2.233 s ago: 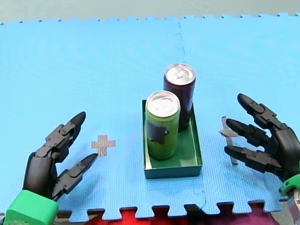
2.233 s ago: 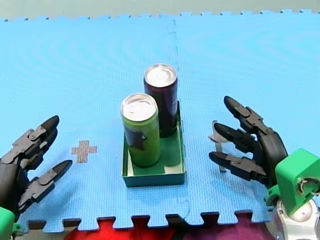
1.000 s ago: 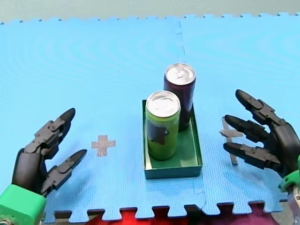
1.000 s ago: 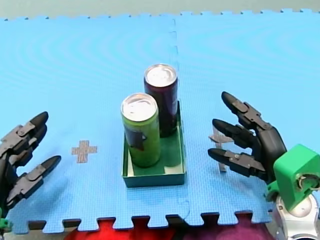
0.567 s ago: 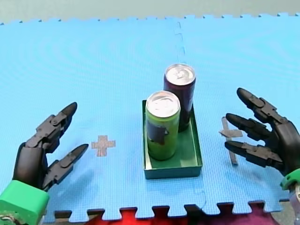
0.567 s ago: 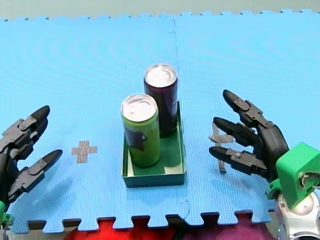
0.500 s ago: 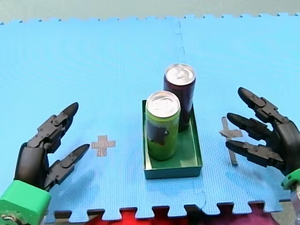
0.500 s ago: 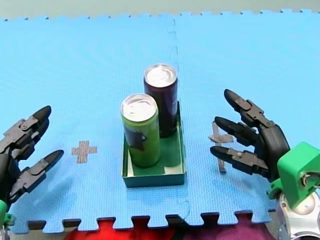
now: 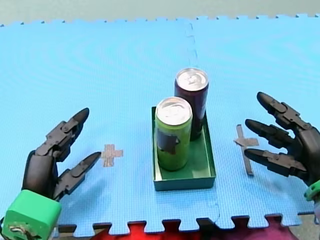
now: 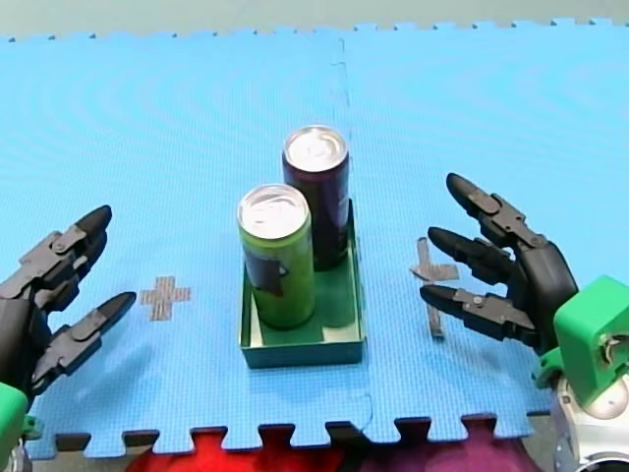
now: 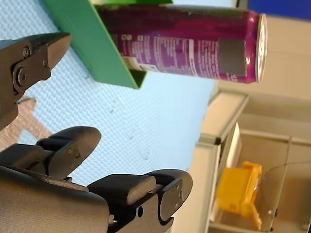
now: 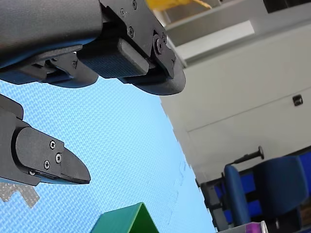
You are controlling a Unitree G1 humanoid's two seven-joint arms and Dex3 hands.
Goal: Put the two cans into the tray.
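Cans stand upright inside the green tray [image 9: 184, 183]: the green can [image 9: 173, 134] in the tray's near half, the purple can [image 9: 191, 102] just behind it in the far half. I cannot tell whether the two touch. The tray sits on a blue foam mat [image 9: 100, 75], close to the seam between two mat tiles.

Left of the tray a grey tape cross [image 9: 112, 155] is stuck to the mat. Right of the tray is a grey tape mark [image 9: 245, 150], a long strip crossed by a short one.

The left robot hand [image 9: 60, 160] is left of the tray, on the left side of the tape cross. It holds nothing, its fingers uncurled. The right robot hand [image 9: 285, 145] is right of the tray, with its fingertips near the tape mark. It too is empty and uncurled.

The first wrist view looks past dark fingers [image 11: 73, 145] at the tray's outer wall and the purple can's side, with small print and a grey patch on the label. Beyond the mat's edge it shows a yellow object [image 11: 240, 194]. The second wrist view catches one tray corner, a pale wall and a blue chair [image 12: 272, 194].
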